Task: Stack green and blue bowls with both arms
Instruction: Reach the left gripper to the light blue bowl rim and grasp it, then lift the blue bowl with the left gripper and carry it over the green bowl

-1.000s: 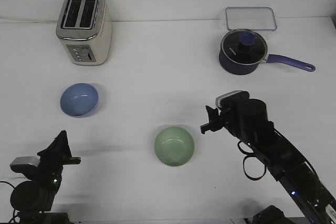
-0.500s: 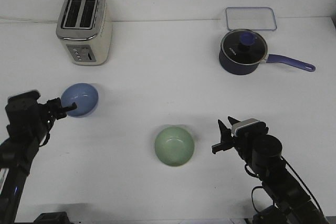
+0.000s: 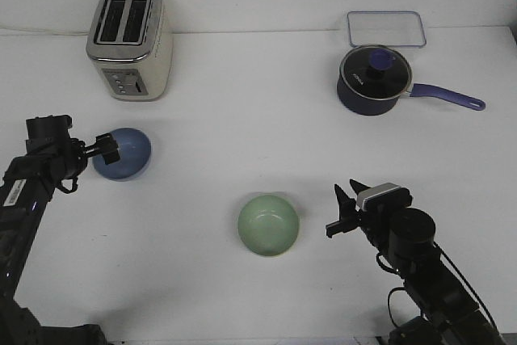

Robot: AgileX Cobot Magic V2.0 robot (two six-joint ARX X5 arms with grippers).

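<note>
The blue bowl (image 3: pixel 128 153) sits on the white table at the left, upright on its base. The left gripper's fingers are open at the bowl's left rim. The green bowl (image 3: pixel 268 225) stands upright at the front middle of the table. My right gripper (image 3: pixel 337 211) is to the right of the green bowl, a short gap away. It points toward the bowl with its fingers apart and holds nothing.
A cream toaster (image 3: pixel 128 43) stands at the back left. A dark navy saucepan (image 3: pixel 372 80) with a purple handle is at the back right, with a clear tray (image 3: pixel 386 28) behind it.
The left arm came down from the front left corner and reached the blue bowl's left rim. The right arm drew back toward the front right and has held still since.
</note>
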